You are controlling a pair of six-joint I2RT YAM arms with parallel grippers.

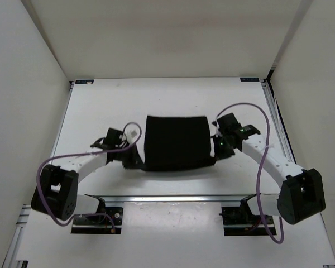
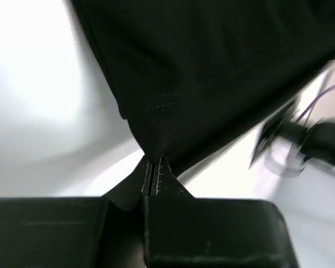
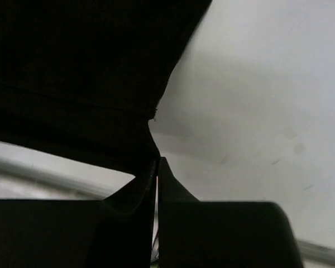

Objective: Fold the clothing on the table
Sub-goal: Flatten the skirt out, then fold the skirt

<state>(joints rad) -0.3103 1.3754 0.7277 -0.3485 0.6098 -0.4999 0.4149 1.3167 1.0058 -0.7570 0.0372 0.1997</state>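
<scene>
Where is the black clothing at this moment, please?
In the top view, the clothing is at the middle of the table, between the left gripper and the right gripper, each pinching one near corner.

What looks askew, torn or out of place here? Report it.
Nothing stands out. The clothing forms an even rectangle over the table, its near corners pinched by the left gripper and right gripper. No tears or spills are visible.

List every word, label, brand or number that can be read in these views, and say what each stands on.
No text is readable in any view.
Two blue stickers at the far corners of the table: too small to read.
On the clothing: plain black, no print or tag shows.
</scene>
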